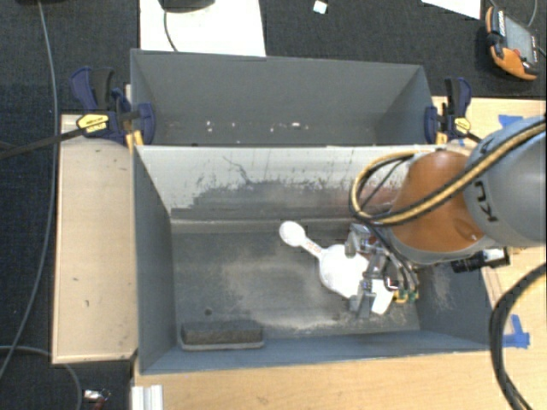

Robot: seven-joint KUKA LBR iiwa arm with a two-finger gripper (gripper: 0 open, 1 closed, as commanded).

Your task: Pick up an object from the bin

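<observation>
A white plastic thing with a round knob on a short stem and a bulkier body [335,267] lies on the bin floor, right of the middle. My gripper [369,290] is low in the bin at that thing's right end, its metal fingers right against the white body. Whether the fingers are round it cannot be made out. A dark grey flat block [221,335] lies along the front wall at the lower left.
The arm with its orange cover and looping cables hangs over the bin's right side and hides the floor there. The bin's back wall slopes up behind the white thing.
</observation>
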